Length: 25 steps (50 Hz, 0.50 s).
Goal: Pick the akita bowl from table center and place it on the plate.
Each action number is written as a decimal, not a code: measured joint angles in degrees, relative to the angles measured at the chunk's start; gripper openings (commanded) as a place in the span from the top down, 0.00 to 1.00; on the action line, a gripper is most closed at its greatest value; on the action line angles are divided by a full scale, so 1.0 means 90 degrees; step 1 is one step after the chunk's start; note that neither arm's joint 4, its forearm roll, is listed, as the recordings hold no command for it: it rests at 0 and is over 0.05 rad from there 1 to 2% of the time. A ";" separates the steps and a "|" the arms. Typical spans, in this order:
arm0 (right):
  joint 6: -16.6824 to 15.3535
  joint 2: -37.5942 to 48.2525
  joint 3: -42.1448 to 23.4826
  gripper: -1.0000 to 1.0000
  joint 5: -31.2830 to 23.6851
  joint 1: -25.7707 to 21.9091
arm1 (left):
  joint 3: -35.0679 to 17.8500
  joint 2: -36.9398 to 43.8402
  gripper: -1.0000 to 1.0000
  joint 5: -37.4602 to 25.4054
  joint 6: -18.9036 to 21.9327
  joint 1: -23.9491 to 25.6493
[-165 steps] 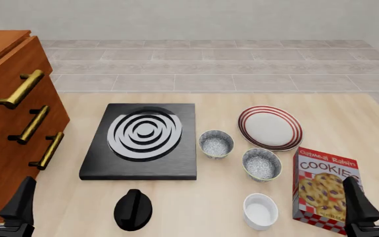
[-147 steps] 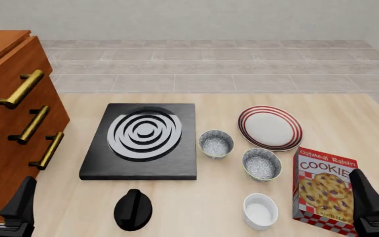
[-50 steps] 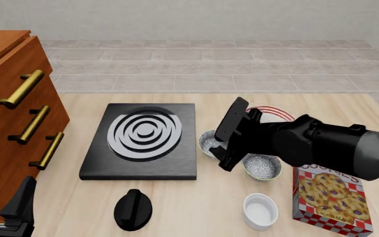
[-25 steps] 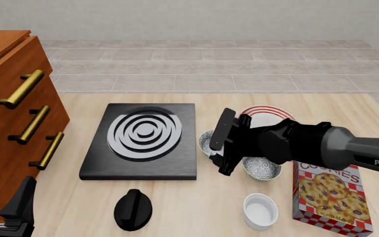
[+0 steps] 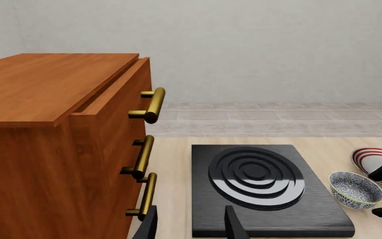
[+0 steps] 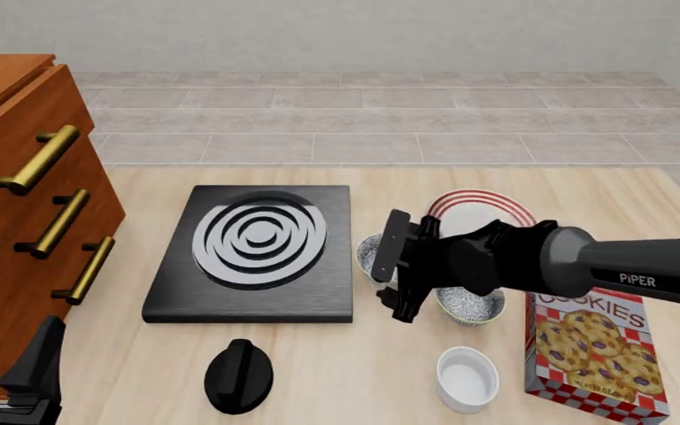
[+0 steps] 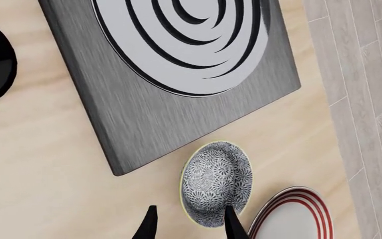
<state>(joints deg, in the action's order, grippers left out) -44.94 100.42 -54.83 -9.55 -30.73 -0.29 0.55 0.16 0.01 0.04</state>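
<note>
The akita bowl (image 6: 368, 252) stands just right of the stove, mostly covered by my right arm in the front view. In the right wrist view the akita bowl (image 7: 216, 181) shows its speckled inside and pale rim, upright on the table. My right gripper (image 6: 392, 274) hovers over it, open, its fingertips (image 7: 149, 225) spread either side of the bowl's near edge and holding nothing. The red-striped plate (image 6: 460, 198) lies right behind the bowl; the plate (image 7: 290, 214) sits close beside it. My left gripper (image 6: 10, 372) rests open at the near left corner.
A black stove (image 6: 251, 252) with grey rings lies left of the bowl, a black knob-shaped lid (image 6: 238, 376) in front of it. A second speckled bowl (image 6: 475, 306), white ramekin (image 6: 467, 379) and cookie box (image 6: 594, 354) crowd the right. A wooden drawer cabinet (image 6: 21, 221) borders the left.
</note>
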 measured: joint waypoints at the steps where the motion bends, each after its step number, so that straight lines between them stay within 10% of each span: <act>1: -0.0018 0.0027 -0.0010 0.00 0.0002 0.0008 | 0.0000 0.0000 0.00 0.0000 0.0000 0.0000; 25: -0.0164 0.0685 -0.0099 0.00 0.0252 0.0054 | 0.0000 0.0000 0.00 0.0000 0.0000 0.0000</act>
<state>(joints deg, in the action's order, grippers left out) -46.42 106.58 -55.72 -7.29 -30.24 -0.29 0.55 0.16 0.01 0.04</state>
